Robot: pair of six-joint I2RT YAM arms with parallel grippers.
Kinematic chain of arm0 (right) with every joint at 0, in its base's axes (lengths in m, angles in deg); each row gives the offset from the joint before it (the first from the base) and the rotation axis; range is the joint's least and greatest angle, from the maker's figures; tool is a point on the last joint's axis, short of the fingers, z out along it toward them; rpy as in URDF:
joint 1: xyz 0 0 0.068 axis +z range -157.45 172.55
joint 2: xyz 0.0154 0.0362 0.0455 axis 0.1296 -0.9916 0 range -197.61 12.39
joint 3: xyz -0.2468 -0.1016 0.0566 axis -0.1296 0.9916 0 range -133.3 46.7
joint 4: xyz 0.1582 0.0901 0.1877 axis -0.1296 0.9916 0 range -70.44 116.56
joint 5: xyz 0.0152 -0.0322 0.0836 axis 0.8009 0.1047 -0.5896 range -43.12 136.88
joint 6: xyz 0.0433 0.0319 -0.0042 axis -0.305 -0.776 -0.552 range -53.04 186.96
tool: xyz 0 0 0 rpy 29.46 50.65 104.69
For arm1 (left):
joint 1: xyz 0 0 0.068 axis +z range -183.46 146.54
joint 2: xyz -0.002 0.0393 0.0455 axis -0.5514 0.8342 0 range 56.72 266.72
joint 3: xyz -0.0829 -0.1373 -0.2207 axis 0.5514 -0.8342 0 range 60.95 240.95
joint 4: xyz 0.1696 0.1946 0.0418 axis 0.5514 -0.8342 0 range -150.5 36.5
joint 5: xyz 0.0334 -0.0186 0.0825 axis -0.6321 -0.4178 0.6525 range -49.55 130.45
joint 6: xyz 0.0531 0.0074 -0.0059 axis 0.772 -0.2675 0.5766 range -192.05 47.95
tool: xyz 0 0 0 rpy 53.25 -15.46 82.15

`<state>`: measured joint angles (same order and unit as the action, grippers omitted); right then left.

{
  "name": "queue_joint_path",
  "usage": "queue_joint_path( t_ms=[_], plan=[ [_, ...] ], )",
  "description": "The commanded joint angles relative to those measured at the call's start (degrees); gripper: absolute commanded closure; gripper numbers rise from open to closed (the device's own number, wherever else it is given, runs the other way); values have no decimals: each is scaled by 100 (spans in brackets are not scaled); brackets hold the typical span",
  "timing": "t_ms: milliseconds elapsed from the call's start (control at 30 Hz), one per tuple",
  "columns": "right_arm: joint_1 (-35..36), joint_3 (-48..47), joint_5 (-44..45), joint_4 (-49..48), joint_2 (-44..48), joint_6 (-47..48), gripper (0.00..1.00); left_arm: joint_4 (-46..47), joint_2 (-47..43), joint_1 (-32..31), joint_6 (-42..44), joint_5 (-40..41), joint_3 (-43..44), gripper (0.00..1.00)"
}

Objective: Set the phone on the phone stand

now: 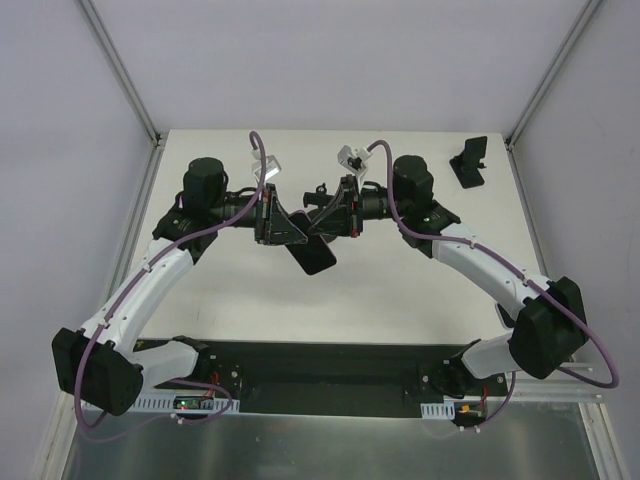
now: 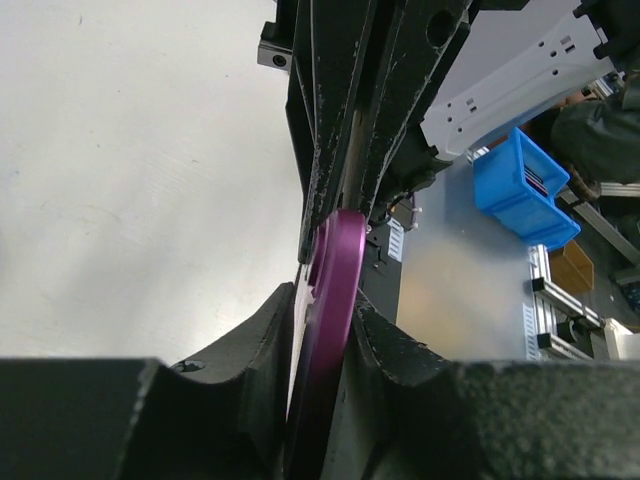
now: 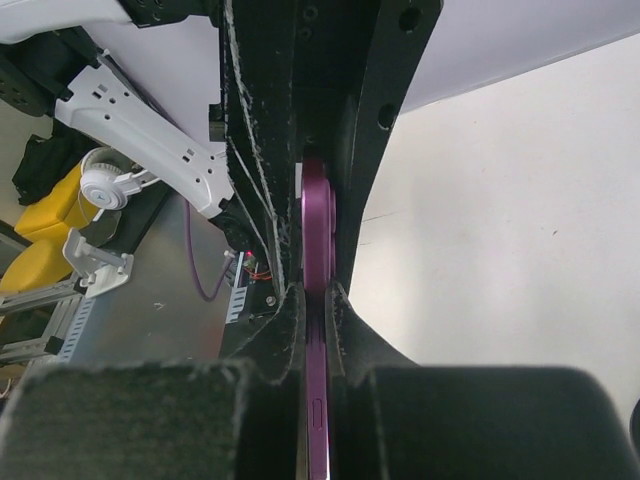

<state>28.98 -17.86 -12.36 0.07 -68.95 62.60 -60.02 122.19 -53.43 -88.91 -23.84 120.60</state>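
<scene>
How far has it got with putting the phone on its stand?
Done: the thin flat black phone with a purple edge seems lifted off the white table. In hand: the right hand clamps it and the left hand grips it too, at mid-table, likely a handover. Left: carrying it to the small black phone stand, standing empty at the far right corner.

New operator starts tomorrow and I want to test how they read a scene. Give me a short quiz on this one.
1. True or false: the phone already sits on the phone stand.
2. Where is the phone stand? A) far right corner B) near left edge C) between the arm bases
3. Fill in: the right gripper is shut on the ____.
Key: 1 false; 2 A; 3 phone.
</scene>
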Motion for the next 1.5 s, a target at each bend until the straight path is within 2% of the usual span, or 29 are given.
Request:
queue_joint_path(
  t_ms=[0, 67, 100, 133, 233, 300, 333, 367, 400, 433, 467, 500, 533, 567, 633, 733, 800, 900, 933, 1000, 1200, 1300, 1467],
  plan=[
    [31, -22, -246, -539, 268, 84, 99, 274, 80, -226, 78, -198, 309, 79],
    [23, -31, -263, -539, 259, 84, 99, 327, 71, -253, 69, -207, 327, 83],
    [23, -31, -289, -539, 250, 84, 99, 353, 62, -262, 69, -172, 327, 96],
    [31, -48, -290, -539, 242, 84, 99, 354, 53, -280, 69, -119, 345, 100],
    [23, -40, -220, -530, 259, 76, 99, 371, -96, -297, 113, 196, 292, 100],
    [5, -48, 260, -329, 320, 102, 69, 310, -332, -297, 148, 503, 231, 100],
    [-21, -48, 534, -180, 355, 163, 48, 240, -429, -297, 166, 1071, 161, 100],
    [-30, -83, 859, 22, 451, 268, 35, 126, -630, -297, 218, 1494, 125, 100],
    [-30, -110, 1775, 607, 505, 400, 22, -188, -728, -297, 262, 1960, 108, 100],
    [-30, -145, 2333, 865, 557, 392, 0, -426, -807, -297, 271, 2452, 107, 100],
    [-30, -171, 2887, 1320, 610, 392, 3, -629, -921, -297, 350, 3422, 125, 100],
    [-39, -267, 3962, 1551, 611, 392, 4, -1022, -966, -297, 368, 3850, 151, 100],
    [-56, -303, 4365, 1753, 602, 383, 4, -1165, -1053, -289, 342, 4350, 134, 100],
    [-91, -338, 4604, 1920, 541, 270, 4, -1280, -1098, -289, 289, 4990, 116, 100],
    [-327, -373, 4528, 2061, 409, -220, 4, -1482, -1255, -289, 245, 5391, -6, 100],
    [-382, -688, 4736, 2474, -12, -452, 4, -1492, -1405, -289, 254, 5419, -226, 100],
    [-285, -786, 5453, 2739, -233, -452, 2, -1492, -1458, -289, 236, 5331, -340, 100],
    [-22, -831, 6605, 2889, -330, -530, 12, -1483, -1590, -289, 201, 5348, -516, 100],
    [83, -831, 6793, 2924, -347, -592, 17, -1483, -1660, -289, 192, 5383, -551, 100],
    [180, -822, 7161, 2968, -356, -784, 21, -1457, -1731, -289, 236, 5401, -674, 100],
    [611, -909, 7681, 2845, -461, -891, 29, -1247, -1871, -289, 420, 5304, -841, 100],
    [708, -1146, 7691, 2941, -698, -839, 31, -1123, -1845, -289, 456, 5287, -886, 100],
    [866, -1349, 7735, 2889, -1041, -505, 42, -947, -1722, -289, 473, 5155, -930, 100]
  ],
)
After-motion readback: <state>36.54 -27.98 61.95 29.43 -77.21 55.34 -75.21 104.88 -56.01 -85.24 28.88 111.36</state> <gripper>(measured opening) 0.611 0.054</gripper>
